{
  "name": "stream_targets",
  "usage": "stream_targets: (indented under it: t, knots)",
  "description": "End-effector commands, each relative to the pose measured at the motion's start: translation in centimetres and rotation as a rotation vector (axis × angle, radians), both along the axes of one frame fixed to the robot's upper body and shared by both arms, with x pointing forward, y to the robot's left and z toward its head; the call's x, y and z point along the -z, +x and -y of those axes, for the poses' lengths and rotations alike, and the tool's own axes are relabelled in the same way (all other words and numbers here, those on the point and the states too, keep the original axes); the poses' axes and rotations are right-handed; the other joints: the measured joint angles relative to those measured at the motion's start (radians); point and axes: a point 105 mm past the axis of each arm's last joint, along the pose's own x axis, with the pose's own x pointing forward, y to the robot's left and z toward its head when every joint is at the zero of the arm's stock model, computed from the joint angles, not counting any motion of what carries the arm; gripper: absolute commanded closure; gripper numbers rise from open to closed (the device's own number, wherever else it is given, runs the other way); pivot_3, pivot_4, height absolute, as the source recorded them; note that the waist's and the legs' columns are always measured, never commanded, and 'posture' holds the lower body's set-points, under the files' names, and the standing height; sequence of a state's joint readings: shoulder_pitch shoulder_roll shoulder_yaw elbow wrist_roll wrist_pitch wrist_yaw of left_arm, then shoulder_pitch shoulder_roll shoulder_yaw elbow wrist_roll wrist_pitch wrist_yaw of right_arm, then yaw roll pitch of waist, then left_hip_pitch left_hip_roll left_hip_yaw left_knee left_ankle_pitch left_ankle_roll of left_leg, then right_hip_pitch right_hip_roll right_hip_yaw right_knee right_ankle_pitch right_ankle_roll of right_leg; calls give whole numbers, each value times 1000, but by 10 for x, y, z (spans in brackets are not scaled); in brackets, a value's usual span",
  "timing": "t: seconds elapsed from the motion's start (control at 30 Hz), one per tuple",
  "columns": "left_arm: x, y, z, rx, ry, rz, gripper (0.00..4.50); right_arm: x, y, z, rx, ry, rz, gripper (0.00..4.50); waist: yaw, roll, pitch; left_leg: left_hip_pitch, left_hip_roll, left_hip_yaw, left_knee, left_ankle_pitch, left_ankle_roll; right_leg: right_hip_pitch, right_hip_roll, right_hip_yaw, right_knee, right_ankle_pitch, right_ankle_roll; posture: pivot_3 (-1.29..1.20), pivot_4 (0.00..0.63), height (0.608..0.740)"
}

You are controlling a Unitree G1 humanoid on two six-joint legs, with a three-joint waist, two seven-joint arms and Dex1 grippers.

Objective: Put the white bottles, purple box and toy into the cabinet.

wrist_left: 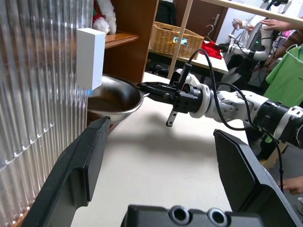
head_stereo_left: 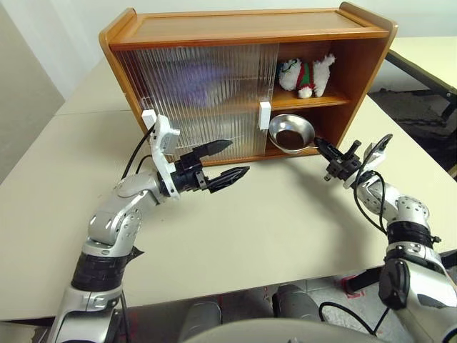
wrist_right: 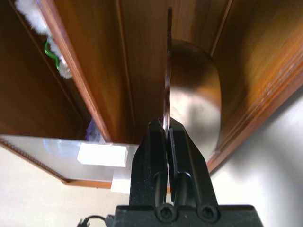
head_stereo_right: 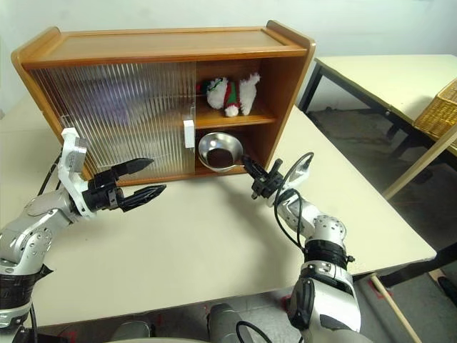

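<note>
Nearest, left gripper hovering over the table, fingers spread wide with nothing between them, pointing right, along the cabinet's front. Behind it, ribbed sliding doors covering the cabinet's left part; blurred purple box behind the ribs on the upper shelf. Farther right, toy lying on the open upper shelf. Below, metal bowl tilted at the lower shelf's mouth, rim pinched by the right gripper, fingers pressed together on it.
</note>
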State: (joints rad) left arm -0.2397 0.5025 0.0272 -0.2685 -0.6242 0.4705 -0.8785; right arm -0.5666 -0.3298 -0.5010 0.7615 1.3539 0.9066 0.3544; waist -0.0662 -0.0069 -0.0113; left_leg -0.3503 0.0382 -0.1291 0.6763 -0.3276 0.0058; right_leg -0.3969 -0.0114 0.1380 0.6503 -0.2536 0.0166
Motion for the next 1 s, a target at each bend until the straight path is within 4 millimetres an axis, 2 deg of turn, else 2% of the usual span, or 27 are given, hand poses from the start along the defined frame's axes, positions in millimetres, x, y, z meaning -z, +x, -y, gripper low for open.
stream_targets:
  t: [0.03, 0.47, 0.7, 1.0]
  knots:
    - [-2, -2, -2, -5, 7, 3, 0, -5, 10, 4, 29, -7, 25, 4461, 2, 0, 0, 0, 0, 0, 0, 0, 0, 0, 0, 0, 0, 0, 0, -112, 0, 740]
    - [-3, -5, -6, -24, 12, 1, 0, -11, 31, 5, 87, -23, 29, 4461, 16, 0, 0, 1, 0, 0, 0, 0, 0, 1, 0, 0, 1, 0, -3, -79, 0, 740]
    - [-4, -7, -9, -48, 16, 2, 0, -7, 41, -1, 123, -35, 2, 4461, 26, 0, 0, 2, 0, 0, 0, 1, -1, 2, 0, 0, 2, 1, -4, -45, 0, 740]
    - [-6, -12, -15, -82, 22, 4, 0, -4, 48, 4, 191, -49, -28, 4461, 49, 0, 0, 2, 0, 0, 0, 1, -1, 2, 1, 0, 2, 1, -6, -7, 0, 740]
